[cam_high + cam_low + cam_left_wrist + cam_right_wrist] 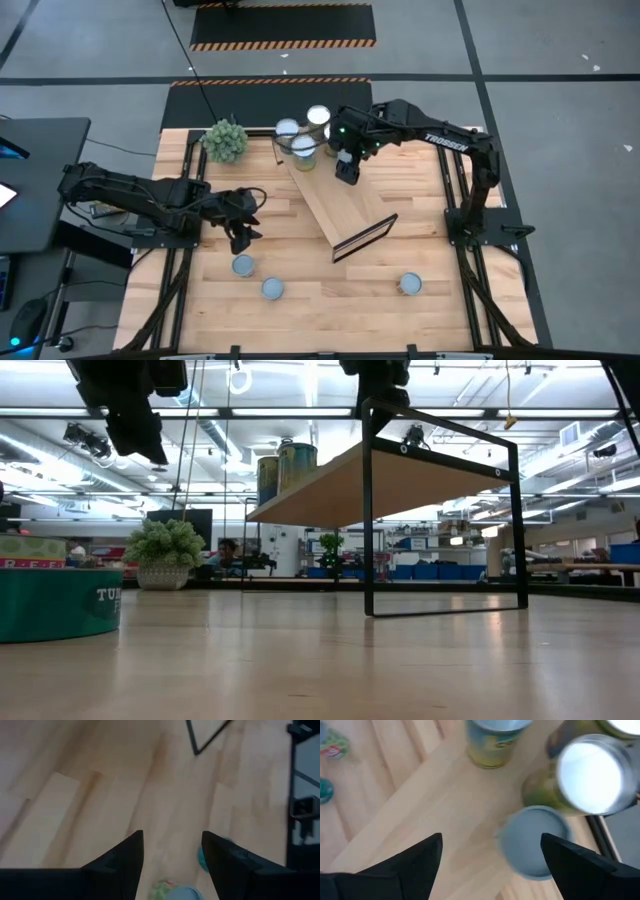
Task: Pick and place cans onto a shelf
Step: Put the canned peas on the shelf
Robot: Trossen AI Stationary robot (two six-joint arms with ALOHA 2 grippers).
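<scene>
High view: the shelf (335, 205) lies diagonally across the table (300, 310), dark-framed end toward the front. Cans (303, 146) cluster at its far end, beside a green plant ball (226, 140). Three more cans stand on the tabletop near the front: two on the left (243, 265) (272, 288), one on the right (410, 284). The right gripper (346, 172) hangs over the shelf's far end; the left gripper (241, 237) hovers just behind the two left cans.

Low view: the shelf board sits raised on its dark frame, two cans (286, 468) on its far part. A teal can (58, 603) stands at the left edge.

Left wrist view: fingers (127, 860) spread apart, holding nothing; a can (179, 891) shows below them.

Right wrist view: fingers (417, 860) wide apart, empty, above cans (535, 840) on the shelf.
</scene>
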